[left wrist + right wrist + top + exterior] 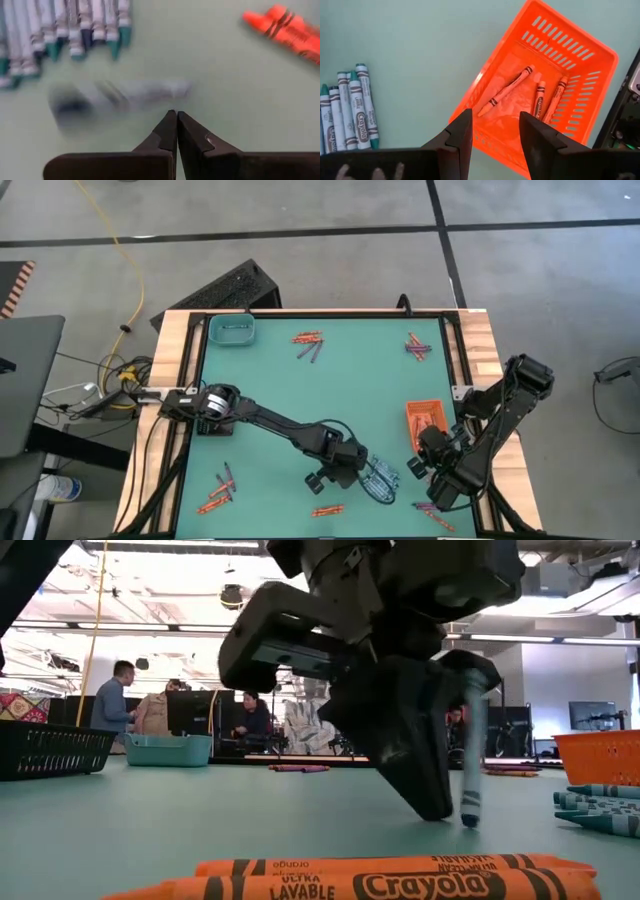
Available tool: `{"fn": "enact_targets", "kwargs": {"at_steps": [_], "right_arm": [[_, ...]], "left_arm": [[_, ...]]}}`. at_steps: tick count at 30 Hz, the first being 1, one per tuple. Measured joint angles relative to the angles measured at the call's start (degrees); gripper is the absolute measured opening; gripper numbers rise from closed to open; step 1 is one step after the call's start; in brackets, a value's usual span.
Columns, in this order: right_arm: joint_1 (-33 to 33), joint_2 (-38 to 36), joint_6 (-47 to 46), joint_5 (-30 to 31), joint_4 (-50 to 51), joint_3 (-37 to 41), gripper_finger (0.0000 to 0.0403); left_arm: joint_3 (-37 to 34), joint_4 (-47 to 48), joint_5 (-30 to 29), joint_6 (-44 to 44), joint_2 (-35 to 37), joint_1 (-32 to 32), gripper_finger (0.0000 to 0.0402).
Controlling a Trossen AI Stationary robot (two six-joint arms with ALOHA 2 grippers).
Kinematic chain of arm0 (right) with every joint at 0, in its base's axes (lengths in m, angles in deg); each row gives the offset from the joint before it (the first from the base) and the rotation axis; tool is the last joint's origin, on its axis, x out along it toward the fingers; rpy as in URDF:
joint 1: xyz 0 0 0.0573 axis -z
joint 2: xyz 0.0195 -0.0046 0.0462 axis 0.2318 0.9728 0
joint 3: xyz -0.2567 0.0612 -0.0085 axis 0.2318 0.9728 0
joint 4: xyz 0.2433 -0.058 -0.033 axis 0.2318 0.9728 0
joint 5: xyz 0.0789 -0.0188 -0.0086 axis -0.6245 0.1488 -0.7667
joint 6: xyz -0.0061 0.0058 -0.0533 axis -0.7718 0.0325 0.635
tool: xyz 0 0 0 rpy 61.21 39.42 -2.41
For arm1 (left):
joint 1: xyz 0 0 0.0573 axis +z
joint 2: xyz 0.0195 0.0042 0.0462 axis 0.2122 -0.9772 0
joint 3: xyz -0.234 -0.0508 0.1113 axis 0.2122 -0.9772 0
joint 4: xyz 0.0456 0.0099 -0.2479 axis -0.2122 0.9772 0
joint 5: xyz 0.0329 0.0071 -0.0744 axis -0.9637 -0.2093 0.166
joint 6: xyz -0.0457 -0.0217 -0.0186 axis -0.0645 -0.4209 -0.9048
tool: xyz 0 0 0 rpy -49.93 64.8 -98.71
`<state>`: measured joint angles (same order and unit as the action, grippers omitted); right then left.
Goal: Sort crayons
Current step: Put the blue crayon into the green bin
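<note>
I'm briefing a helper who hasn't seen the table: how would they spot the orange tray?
Look along the right edge of the green table, by the right arm's open pincer. The orange tray sits there, slotted-walled, holding three orange crayons. The teal tray sits at the far left corner.

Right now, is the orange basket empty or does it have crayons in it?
Not empty: the orange basket holds three orange crayons lying on its floor.
</note>
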<state>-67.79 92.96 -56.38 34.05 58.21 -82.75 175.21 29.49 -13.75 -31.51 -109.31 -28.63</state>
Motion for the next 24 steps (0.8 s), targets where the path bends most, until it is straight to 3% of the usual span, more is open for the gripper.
{"fn": "enact_targets", "kwargs": {"at_steps": [9, 14, 17, 24], "right_arm": [[-0.44, 0.02, 0.46, 0.55, -0.46, 0.02, 0.0152], [-1.04, 0.02, 0.52, 0.69, -1.1, 0.02, 0.0152], [-1.44, 0.09, 0.5, 1.36, -1.49, 0.02, 0.0152], [-2.39, 0.09, 0.68, 3.6, -2.62, 0.02, 0.0153]], "left_arm": [[2.51, 8.71, -5.12, -1.94, 0.0, -0.13, 0.0001], [3.87, 9.53, -4.72, -11.37, 0.0, 0.05, 0.0009], [4.13, 6.59, -4.17, -15.7, 0.0, -0.6, 0.0045], [4.15, -0.83, -10.52, -29.48, 0.0, -3.89, 0.0174]]}}
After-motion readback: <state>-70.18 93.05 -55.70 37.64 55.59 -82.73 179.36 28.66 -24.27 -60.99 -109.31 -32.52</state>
